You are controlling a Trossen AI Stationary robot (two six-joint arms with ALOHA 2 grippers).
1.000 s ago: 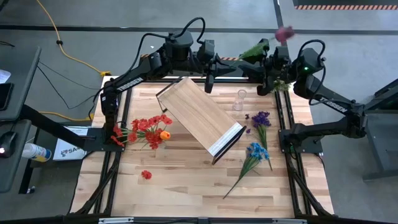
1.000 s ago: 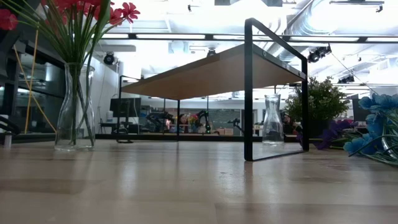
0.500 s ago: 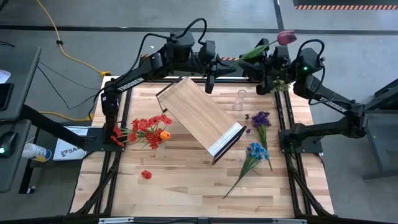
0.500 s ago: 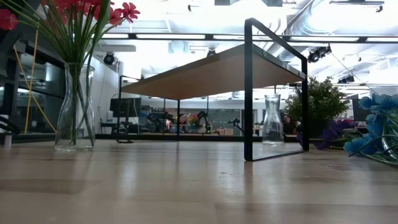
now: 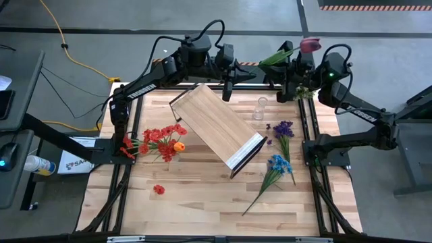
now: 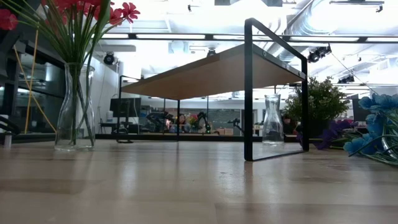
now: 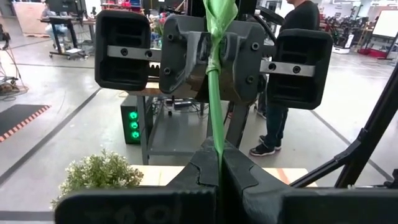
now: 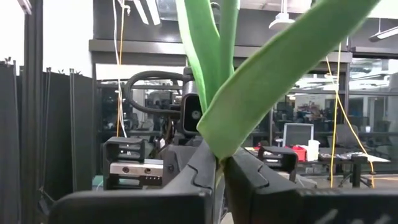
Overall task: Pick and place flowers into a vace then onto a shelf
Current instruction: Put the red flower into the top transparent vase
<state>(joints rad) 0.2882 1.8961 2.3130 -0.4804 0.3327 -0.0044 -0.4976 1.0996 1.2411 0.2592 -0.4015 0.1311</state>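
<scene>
Though standing about half open 1 second back, now pinched narrow on the flower stem [image 7: 214, 106]: right gripper [image 8: 219, 168], up in the air past the table [image 5: 202, 196] edge at 1 o'clock. Facing it nose to nose, left gripper [image 7: 219, 171], likewise clamped thin on the same stem, unchanged over that second. So 2 grips on 1 flower, with its dark pink bloom [image 5: 309, 44] out beyond the right wrist and slightly lower in the high view than a moment ago. Reads as a handover at its midpoint: received by the right side, not yet released by the left. Probably next, a letting-go by the left, then a carry down to the empty vase [image 5: 261, 108], upright just beside the shelf [image 5: 219, 125] at its 1 o'clock corner. Worth watching for a bent or tugged stem if pulled while doubly held. Elsewhere nothing shifted: shelf lying askew at table centre with nothing on top; red and orange flowers [image 5: 160, 140] already in a vase at 9 o'clock; purple flowers [image 5: 283, 129] at 3 o'clock and blue flowers [image 5: 277, 165] at 4 o'clock loose on the wood; 1 stray red bloom [image 5: 158, 190] at 7 o'clock. Much left to do: several stems unplaced, no vase on the shelf.
</scene>
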